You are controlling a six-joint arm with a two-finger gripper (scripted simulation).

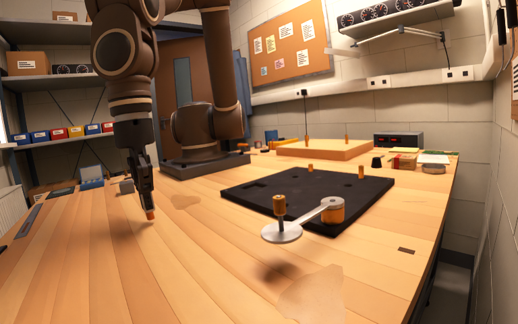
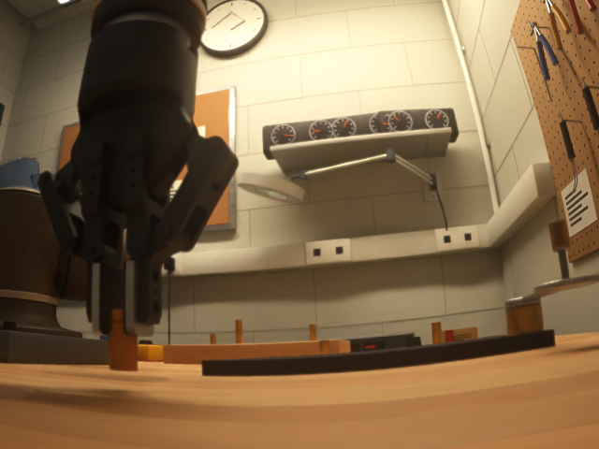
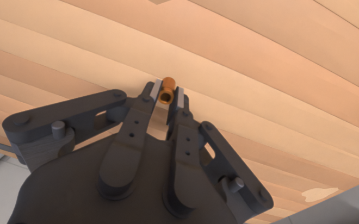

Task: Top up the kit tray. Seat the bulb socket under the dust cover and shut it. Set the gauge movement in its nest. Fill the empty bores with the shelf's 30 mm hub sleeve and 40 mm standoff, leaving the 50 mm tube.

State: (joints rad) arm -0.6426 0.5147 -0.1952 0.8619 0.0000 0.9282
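Observation:
The upper part of a small orange stepped part, the bulb socket [image 1: 150, 216] [image 2: 122, 344] [image 3: 166, 93], is hidden between the fingers of my gripper [image 1: 148, 208] [image 2: 114, 316] [image 3: 166, 93]. The fingers are closed on its narrow neck while its wider base stands on the bench, left of the black kit tray [image 1: 308, 192] [image 2: 377, 356]. At the tray's near corner the dust cover [image 1: 282, 232], a metal disc on an arm with an orange knob [image 1: 279, 204], is swung out over the bench from its orange pivot post [image 1: 332, 215]. Two orange pins [image 1: 360, 172] stand in the tray's far bores.
The robot's base [image 1: 204, 162] stands behind the gripper. A wooden shelf block [image 1: 324, 148] with upright orange pieces lies beyond the tray. A grey block [image 1: 126, 187] and a blue box [image 1: 91, 177] sit at the bench's far left. Small boxes lie at the far right.

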